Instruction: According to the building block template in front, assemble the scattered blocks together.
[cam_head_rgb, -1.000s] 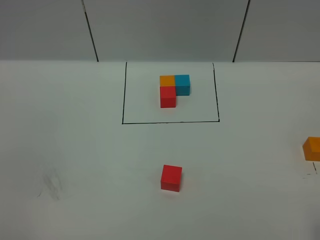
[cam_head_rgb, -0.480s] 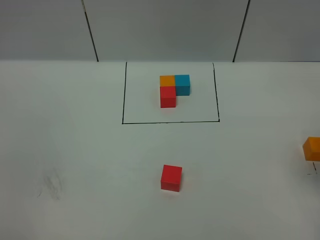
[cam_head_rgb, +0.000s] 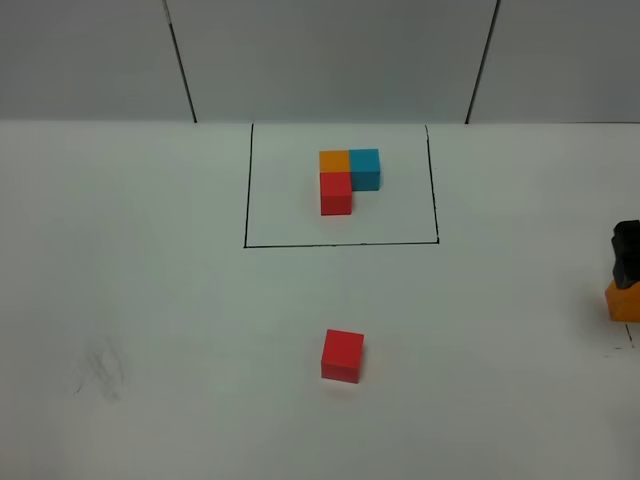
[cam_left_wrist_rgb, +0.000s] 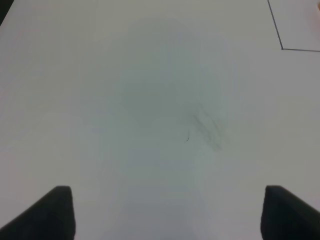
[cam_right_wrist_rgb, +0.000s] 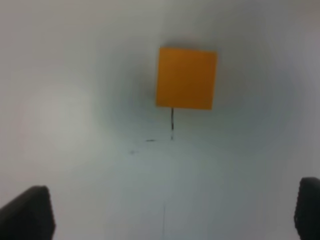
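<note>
The right tool (cam_right_wrist_rgb: 167, 215) hangs released, jaws wide. The orange cube (cam_right_wrist_rgb: 186, 78) sits on the table (cam_head_rgb: 150, 300) ahead of its fingertips, not between them. The left tool (cam_left_wrist_rgb: 170, 215), also released, holds nothing near a faint smudge (cam_left_wrist_rgb: 205, 127). The red cube (cam_head_rgb: 343, 356) and the outlined template (cam_head_rgb: 340, 180) lie well apart from both.

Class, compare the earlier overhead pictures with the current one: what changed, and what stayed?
The right gripper has come into view at the right edge, above the loose orange cube, holding nothing. That cube, the loose red cube and the template stayed put.
</note>
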